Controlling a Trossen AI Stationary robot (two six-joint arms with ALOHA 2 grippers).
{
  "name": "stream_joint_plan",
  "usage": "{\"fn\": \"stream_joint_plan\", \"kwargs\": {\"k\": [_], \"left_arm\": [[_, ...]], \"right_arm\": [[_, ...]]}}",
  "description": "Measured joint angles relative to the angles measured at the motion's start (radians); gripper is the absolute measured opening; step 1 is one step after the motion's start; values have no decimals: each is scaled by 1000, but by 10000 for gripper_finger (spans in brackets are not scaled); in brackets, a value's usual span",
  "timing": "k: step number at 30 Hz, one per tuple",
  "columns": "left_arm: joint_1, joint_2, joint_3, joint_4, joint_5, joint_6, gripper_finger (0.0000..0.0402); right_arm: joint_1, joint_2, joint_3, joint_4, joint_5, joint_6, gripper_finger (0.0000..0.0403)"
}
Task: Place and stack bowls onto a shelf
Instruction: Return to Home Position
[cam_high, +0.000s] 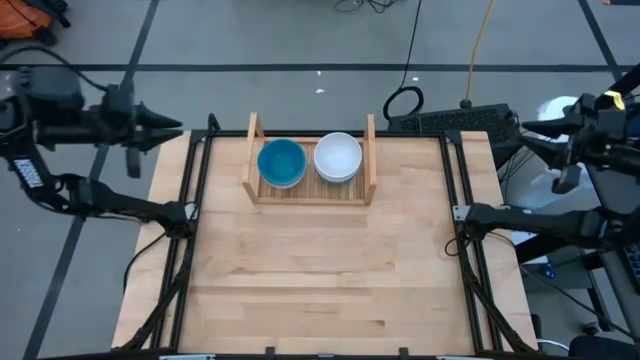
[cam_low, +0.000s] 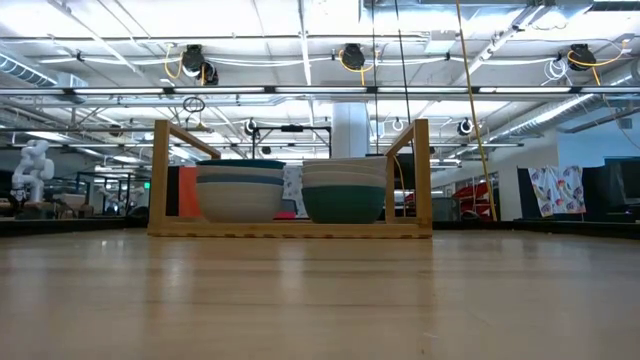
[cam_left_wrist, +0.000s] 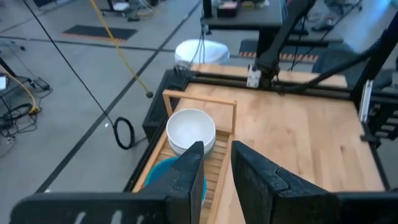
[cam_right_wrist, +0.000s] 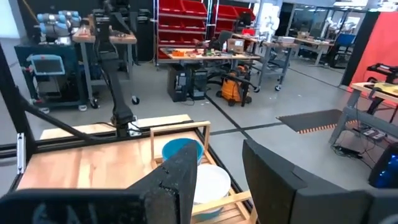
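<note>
Evidently done: a blue-topped bowl stack and white-topped bowl stack share the shelf, so left gripper and right gripper wait off either side of the table, fingers apart, empty.

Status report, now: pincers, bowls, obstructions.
Left pincer open, empty, off the table's left edge. Right pincer open, empty, off its right edge. Blue-topped stack and white-topped stack on shelf. Nothing blocking.

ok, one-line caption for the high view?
Blue-topped bowl stack and white-topped bowl stack side by side on the shelf; left arm and right arm wait beyond the table's edges.
</note>
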Motion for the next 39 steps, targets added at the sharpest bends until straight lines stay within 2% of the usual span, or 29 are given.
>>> {"fn": "stream_joint_plan", "kwargs": {"k": [5,13,22,27,39], "left_arm": [[-8,-59,-2,2,0,-41,88],[-8,-115,-43,4,0,-41,88],[-8,-212,-247,8,0,-66,88],[-8,-294,-389,72,0,-65,88],[-8,-552,-659,220,0,-148,88]], "right_arm": [[-1,-83,-92,18,56,29,123],[-2,-221,-332,158,59,61,123],[-2,-326,-585,317,45,98,123],[-2,-357,-692,381,40,103,123],[-2,-515,-851,506,16,166,123]]}}
